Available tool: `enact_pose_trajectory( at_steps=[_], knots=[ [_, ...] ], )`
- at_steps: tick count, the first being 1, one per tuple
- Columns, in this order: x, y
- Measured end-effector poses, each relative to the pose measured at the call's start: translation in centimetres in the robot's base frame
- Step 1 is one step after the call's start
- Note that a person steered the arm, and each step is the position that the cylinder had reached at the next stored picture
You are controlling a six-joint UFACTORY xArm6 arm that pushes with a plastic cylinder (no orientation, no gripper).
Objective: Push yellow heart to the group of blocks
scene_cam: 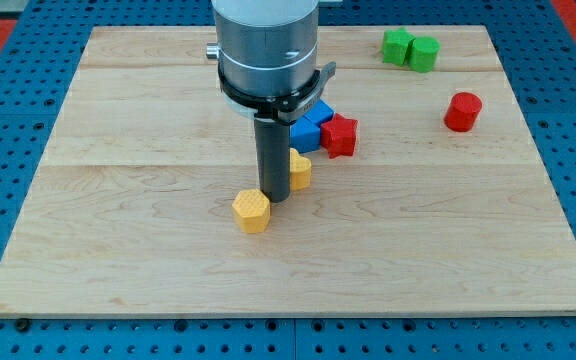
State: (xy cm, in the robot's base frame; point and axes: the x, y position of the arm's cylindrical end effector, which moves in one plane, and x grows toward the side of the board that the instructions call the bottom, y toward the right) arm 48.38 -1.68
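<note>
Centrally, the yellow heart [299,170] lies just right of my tip [274,199], partly hidden by the rod. The rod carries no pincer. A yellow hexagon [252,211] sits just below-left of the tip. The group, blue blocks [311,124] and red star [339,134], lies above-right, near the heart.

wooden worktop [118,250] carries yellow blocks [252,211] [299,170] center, blue [308,125] and red blocks [339,135] beside, green blocks [411,49] and red cylinder [462,111] upper right.
</note>
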Motion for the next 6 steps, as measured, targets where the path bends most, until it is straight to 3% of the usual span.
enact_pose_trajectory(
  at_steps=[5, 6],
  knots=[
    [-4.0, 2.9],
    [-3.1, 0.9]
  ],
)
